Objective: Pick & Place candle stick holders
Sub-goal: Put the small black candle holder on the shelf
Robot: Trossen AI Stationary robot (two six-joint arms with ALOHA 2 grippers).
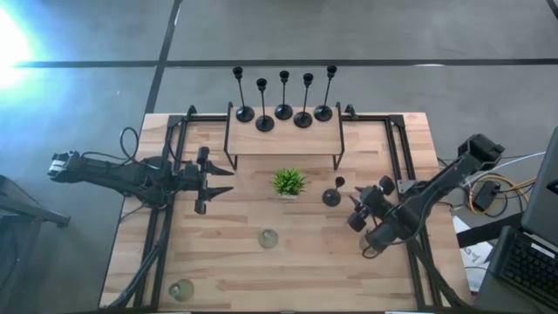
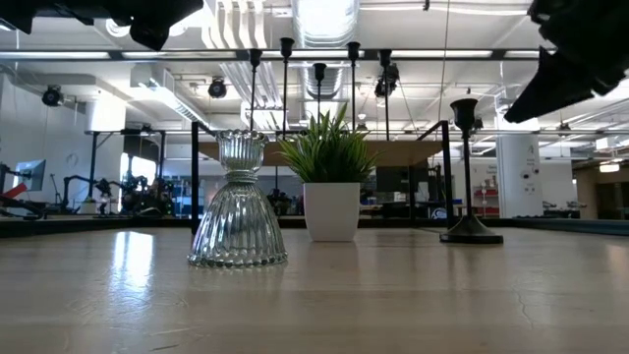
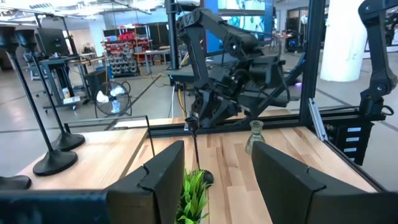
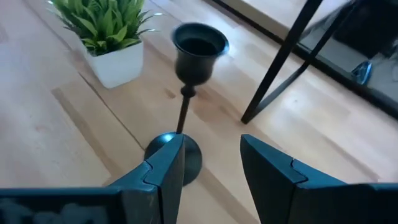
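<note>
My right gripper, fingers spread, hovers just beside the short black candle stick holder: slim stem, round base, small cup top, standing upright near the plant.

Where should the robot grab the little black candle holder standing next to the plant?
Probably on its thin stem, midway. The black candle holder stands upright, with a wide cup on top and a round base below, so the stem fits best. The open right pincer should come from the side away from the plant.
</note>
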